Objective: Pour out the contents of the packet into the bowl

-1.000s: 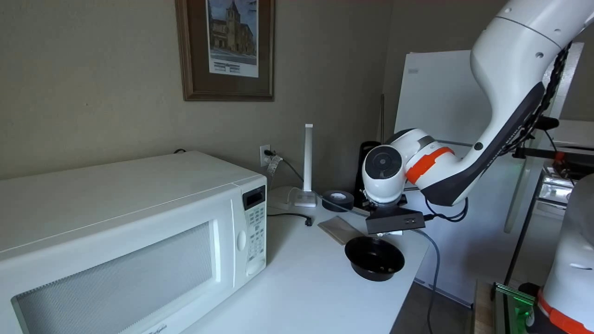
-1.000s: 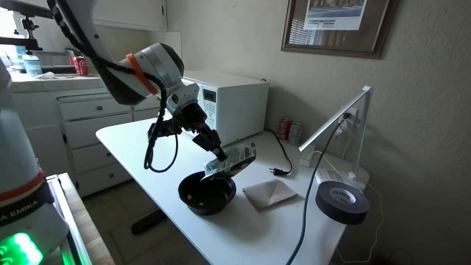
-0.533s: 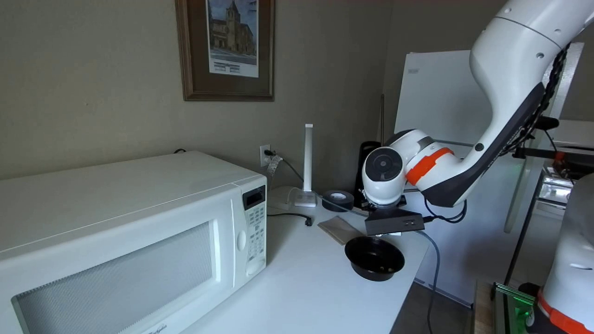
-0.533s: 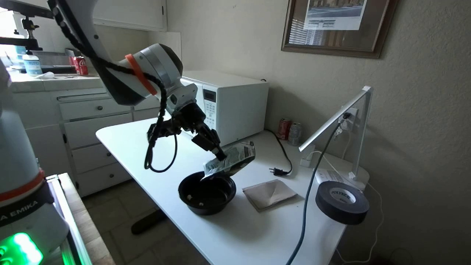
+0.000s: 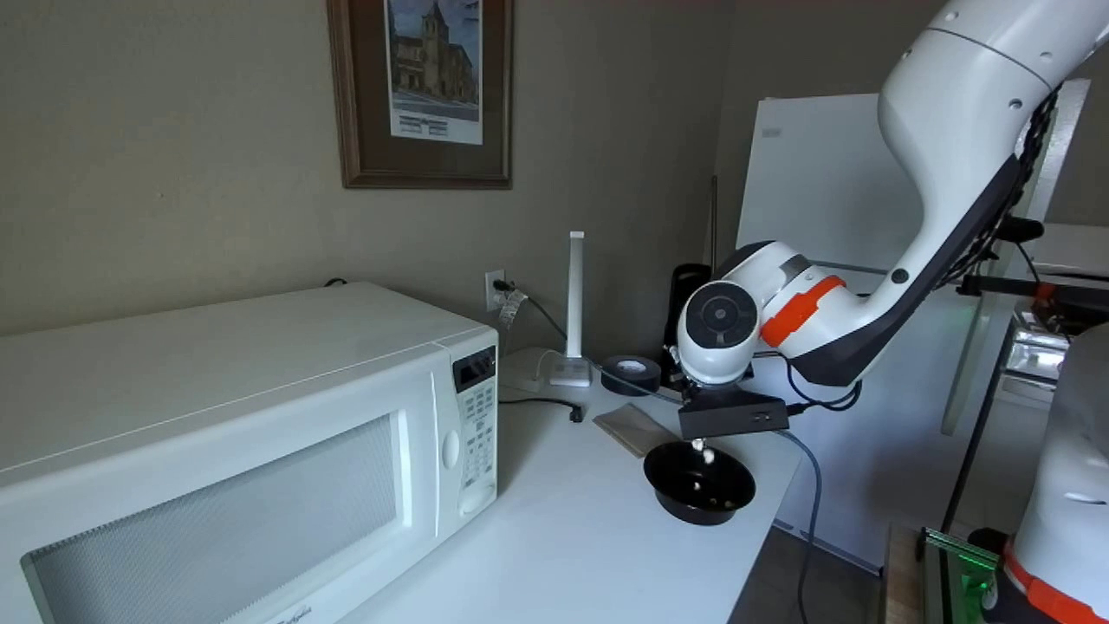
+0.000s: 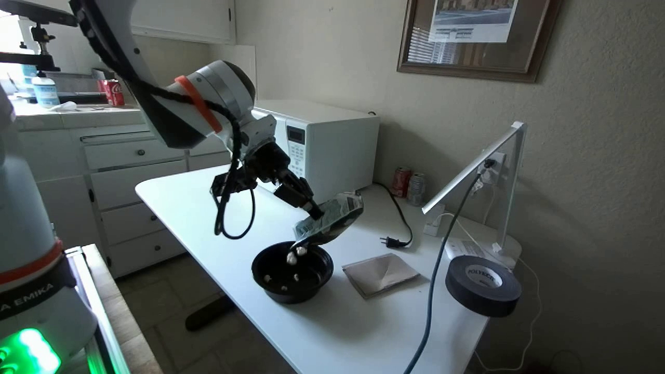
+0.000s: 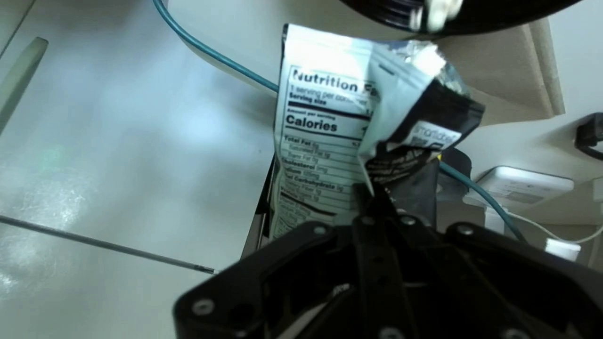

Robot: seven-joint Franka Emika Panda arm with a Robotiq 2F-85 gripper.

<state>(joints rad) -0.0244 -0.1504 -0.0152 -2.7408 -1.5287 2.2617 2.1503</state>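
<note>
The packet [image 6: 335, 218] is a crumpled pale, printed wrapper with a shiny silvery open end. It is tilted with its open end down over the far rim of the black bowl [image 6: 293, 296]. White pieces [image 6: 292, 257] are dropping from its mouth, and a few lie in the bowl. My gripper [image 6: 315, 210] is shut on the packet above the bowl. In the wrist view the fingers pinch the packet [image 7: 325, 122] at its middle and fold it; the bowl [image 7: 509, 19] is at the top edge. In an exterior view my wrist mostly hides the packet above the bowl [image 5: 693, 511].
A folded brown paper [image 6: 379, 272] lies beside the bowl. A black tape roll [image 6: 483, 285], a white lamp [image 6: 506, 218], a grey cable [image 6: 434, 291] and a plug [image 6: 395, 242] are on the table. The microwave [image 6: 337, 150] and two cans [image 6: 408, 184] stand behind.
The gripper and packet have risen slightly and the packet tilts more steeply. White pieces now fall from its mouth, and one more piece shows in the bowl.
</note>
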